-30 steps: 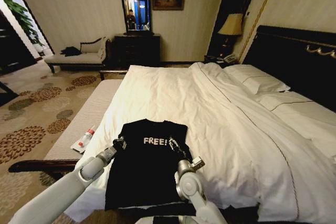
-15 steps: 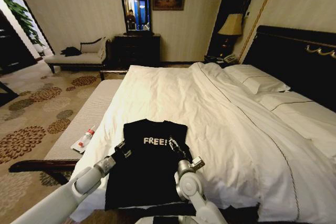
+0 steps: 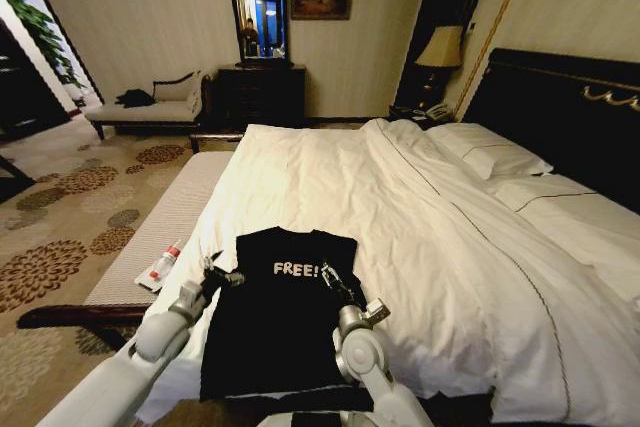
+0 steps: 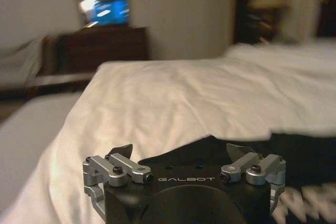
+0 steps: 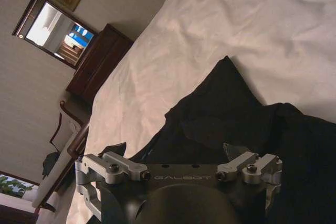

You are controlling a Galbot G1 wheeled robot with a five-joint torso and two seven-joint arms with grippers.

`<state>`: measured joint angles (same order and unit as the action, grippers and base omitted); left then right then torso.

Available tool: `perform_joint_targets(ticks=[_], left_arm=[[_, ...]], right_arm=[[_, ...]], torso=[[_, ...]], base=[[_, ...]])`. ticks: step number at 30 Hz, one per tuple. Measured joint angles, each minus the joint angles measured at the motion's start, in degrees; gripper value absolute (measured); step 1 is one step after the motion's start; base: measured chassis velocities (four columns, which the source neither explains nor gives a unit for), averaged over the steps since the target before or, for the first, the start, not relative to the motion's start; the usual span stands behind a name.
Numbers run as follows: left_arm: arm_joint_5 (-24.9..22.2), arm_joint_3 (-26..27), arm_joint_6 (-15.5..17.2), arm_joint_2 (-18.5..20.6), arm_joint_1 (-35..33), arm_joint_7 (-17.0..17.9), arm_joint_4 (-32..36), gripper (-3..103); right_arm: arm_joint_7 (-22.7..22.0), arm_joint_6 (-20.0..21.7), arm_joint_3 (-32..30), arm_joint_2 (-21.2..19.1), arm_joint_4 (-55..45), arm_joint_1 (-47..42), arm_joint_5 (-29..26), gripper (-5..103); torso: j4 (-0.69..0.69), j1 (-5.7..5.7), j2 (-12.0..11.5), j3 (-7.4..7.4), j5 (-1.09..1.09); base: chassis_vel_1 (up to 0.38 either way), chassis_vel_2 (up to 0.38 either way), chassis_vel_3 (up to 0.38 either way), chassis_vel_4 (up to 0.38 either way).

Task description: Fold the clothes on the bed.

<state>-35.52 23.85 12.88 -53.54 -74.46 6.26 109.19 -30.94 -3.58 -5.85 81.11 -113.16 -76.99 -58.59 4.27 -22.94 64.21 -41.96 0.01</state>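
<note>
The black T-shirt (image 3: 275, 322) lies flat on the near left corner of the bed (image 3: 400, 207), its chest turned up so the white word "FREE!" reads plainly just below the collar. Both sleeves are folded inward, leaving the shirt a narrow upright rectangle on the white duvet, with its hem hanging at the near edge of the mattress.

The left gripper (image 3: 222, 275) sits at the shirt's left shoulder edge, beside the lettering; from the left wrist view (image 4: 181, 153) its jaws stand spread apart, nothing between them, over the dark fabric where it meets the white sheet. "GALBOT" is printed on the gripper body there.

The right gripper (image 3: 333, 278) rests at the shirt's right shoulder, just right of the "FREE!" text. In the right wrist view (image 5: 176, 150) its jaws are likewise spread wide above the black cloth, pinching nothing, and the same "GALBOT" marking shows on its housing.

On the pale bench (image 3: 165, 222) left of the bed lies a small white tube with a red cap (image 3: 162, 265)
</note>
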Motion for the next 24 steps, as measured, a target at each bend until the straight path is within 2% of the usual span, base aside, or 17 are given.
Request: perform_joint_targets(ticks=[2,3,4,9,13,18,19,21,23,24], left_arm=[[-0.7,0.2,0.2,-0.5,0.1,0.3,-0.1,100],[-3.6,0.6,1.2,-2.7,0.3,1.6,-1.1,100],[-4.2,0.5,1.6,-3.7,0.3,2.1,-1.7,100],[-4.0,-1.6,3.2,-6.2,0.2,3.1,-3.9,100],[-2.2,-2.6,4.1,-6.1,0.3,3.4,-4.9,100],[-4.7,-2.6,5.9,-5.7,0.1,6.1,-4.5,100],[-4.1,-2.6,6.2,-5.4,0.3,6.8,-4.5,100],[0.8,-2.9,6.2,-4.1,0.5,6.4,-4.5,100],[2.6,-3.2,6.1,-3.5,0.5,6.0,-4.4,100],[6.3,-4.1,6.0,-1.2,0.9,5.0,-3.9,100]], right_arm=[[0.0,0.0,0.0,0.0,0.0,0.0,0.0,100],[0.0,0.0,0.0,-0.2,-0.1,0.0,-0.1,100],[0.0,0.0,0.0,-0.3,-0.2,0.0,-0.1,100],[-0.1,0.0,0.0,-0.3,-0.2,0.1,-0.2,100],[-0.3,0.0,0.0,-0.4,-0.4,-0.1,-0.3,100],[-0.6,0.0,-0.5,-0.6,-0.6,-0.2,-0.4,100],[-0.7,0.0,-0.5,-0.7,-0.6,-0.2,-0.5,100],[-0.8,0.0,-0.5,-0.7,-0.6,-0.1,-0.5,100],[-0.8,0.0,-0.5,-0.7,-0.6,-0.1,-0.5,100],[-0.9,0.0,-0.5,-0.6,-0.5,0.1,-0.5,100]], torso=[[0.00,0.00,0.0,0.00,0.00],[-0.01,0.00,0.0,0.00,0.00],[-0.01,0.00,0.0,0.00,0.00],[-0.01,0.00,0.0,0.00,-0.01],[-0.01,0.00,0.0,0.00,-0.01],[-0.02,0.00,0.0,0.00,-0.01],[-0.01,0.00,0.0,0.00,-0.01],[-0.01,0.00,0.0,0.00,-0.01],[-0.01,0.00,0.0,0.00,-0.01],[-0.02,0.00,0.0,0.00,-0.02]], base=[[0.000,0.000,0.000,0.000],[0.000,0.000,0.000,0.000],[0.000,0.000,0.000,0.000],[0.000,0.000,0.000,0.000],[0.000,0.000,0.000,0.000],[0.000,0.000,0.000,0.000],[0.000,0.000,0.000,0.000],[0.000,0.000,0.000,0.000],[0.000,0.000,0.000,0.000],[0.000,0.000,0.000,0.000]])
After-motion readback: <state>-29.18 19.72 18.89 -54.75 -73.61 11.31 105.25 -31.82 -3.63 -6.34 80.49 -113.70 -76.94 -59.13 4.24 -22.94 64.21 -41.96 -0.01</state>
